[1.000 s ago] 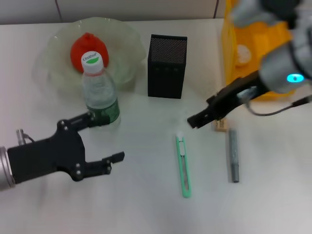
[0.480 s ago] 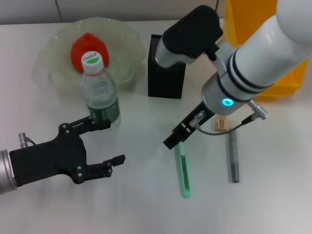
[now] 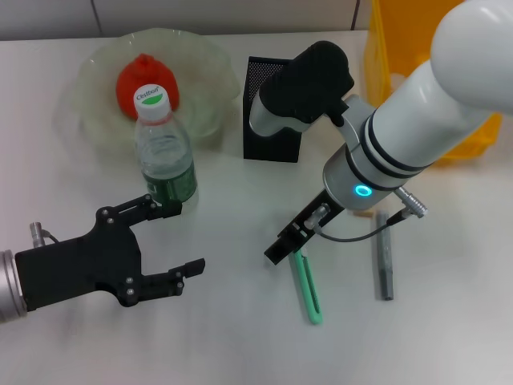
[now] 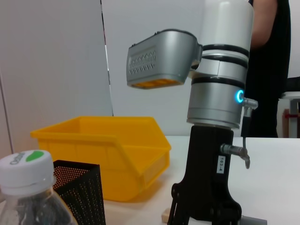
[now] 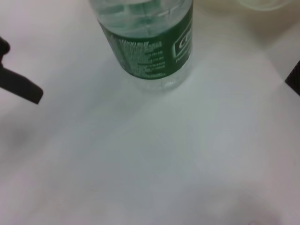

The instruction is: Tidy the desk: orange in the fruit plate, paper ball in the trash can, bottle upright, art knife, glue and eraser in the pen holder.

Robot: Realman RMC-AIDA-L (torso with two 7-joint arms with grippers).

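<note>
At the bench centre, the right pincer [image 3: 286, 247], open, sits at the 12 o'clock end of the flat-lying art knife [image 3: 309, 285]; an off-centre grip could skid it toward the glue [image 3: 385, 255] at 3 o'clock.

A: Where does the head camera sit?
B: High, looking down on the table, with the bottle [image 3: 164, 152] left of centre.
A: And the wrists?
B: Left looks level past the bottle's cap; right hangs close above the art knife.
</note>
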